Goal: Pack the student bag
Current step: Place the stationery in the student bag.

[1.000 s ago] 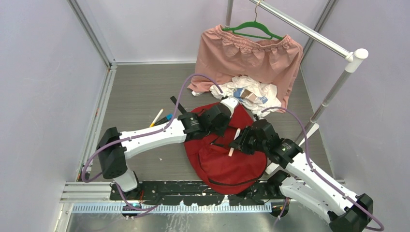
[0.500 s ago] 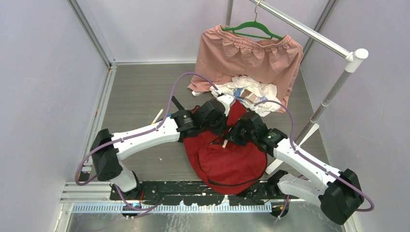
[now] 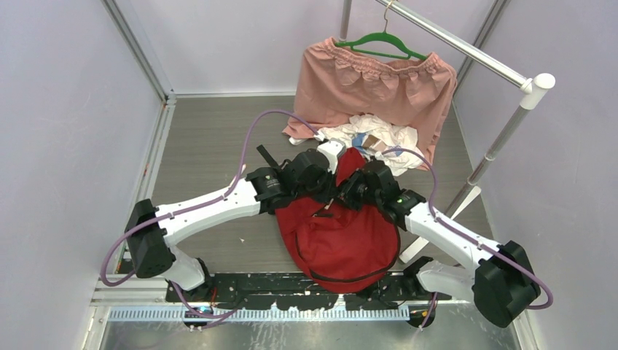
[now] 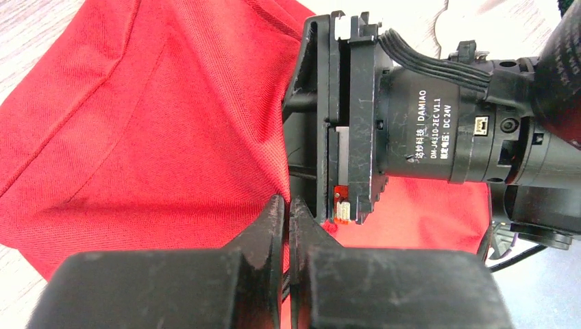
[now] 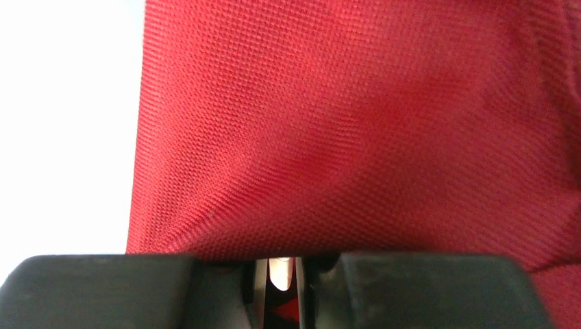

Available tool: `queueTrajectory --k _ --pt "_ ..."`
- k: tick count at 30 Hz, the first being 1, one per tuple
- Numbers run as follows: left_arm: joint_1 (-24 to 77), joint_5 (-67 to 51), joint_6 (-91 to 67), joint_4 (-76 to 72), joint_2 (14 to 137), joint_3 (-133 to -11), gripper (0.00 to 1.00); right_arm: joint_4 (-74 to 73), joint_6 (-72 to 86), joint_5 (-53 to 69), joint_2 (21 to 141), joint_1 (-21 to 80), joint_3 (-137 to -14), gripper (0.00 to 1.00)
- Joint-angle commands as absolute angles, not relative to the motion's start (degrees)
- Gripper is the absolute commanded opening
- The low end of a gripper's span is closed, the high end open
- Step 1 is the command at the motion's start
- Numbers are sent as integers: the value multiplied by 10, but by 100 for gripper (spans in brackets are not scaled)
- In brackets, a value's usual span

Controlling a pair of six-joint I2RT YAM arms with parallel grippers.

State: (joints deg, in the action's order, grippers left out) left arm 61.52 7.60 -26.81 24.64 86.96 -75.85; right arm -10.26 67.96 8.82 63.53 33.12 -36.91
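The red bag [image 3: 342,240] lies on the bench [image 3: 211,138]. The closed left hand [image 4: 288,209] pinches its cloth to lift the opening; the right hand [image 5: 279,262] clamps a pale stick [image 5: 279,271], perhaps a pen.

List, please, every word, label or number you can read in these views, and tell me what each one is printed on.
"DAMIAO", following some Chinese characters: on the black motor housing in the left wrist view.
"DM-J4310-2EC V1.1": same housing, second line.
"DC 24V", following more Chinese characters: same housing, third line.
Printed patches on the white cloth: too small to read.
Right wrist view: no text at all.
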Motion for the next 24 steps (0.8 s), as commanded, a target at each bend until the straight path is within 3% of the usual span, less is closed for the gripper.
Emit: queueTrajectory --k 1,2,3,5,16,19,21,24 --pt "626 11 -283 198 838 -764 0 -33 699 28 615 325 -372 42" --pt "626 9 -285 198 839 -763 0 -35 692 24 613 324 -375 57" --pt "626 9 -286 199 839 -764 0 -45 682 29 612 324 -384 65" --pt "626 12 -286 198 837 -762 0 -73 669 36 603 325 -398 72" --pt "625 21 -284 190 852 -763 0 -228 661 -18 430 324 -364 72" --pt "625 16 -282 189 857 -768 0 -256 657 -45 394 324 -360 68" --pt "624 12 -280 192 859 -770 0 -284 651 -66 375 324 -361 58" --pt "625 3 -266 208 859 -773 1 -323 638 -90 353 324 -367 52"
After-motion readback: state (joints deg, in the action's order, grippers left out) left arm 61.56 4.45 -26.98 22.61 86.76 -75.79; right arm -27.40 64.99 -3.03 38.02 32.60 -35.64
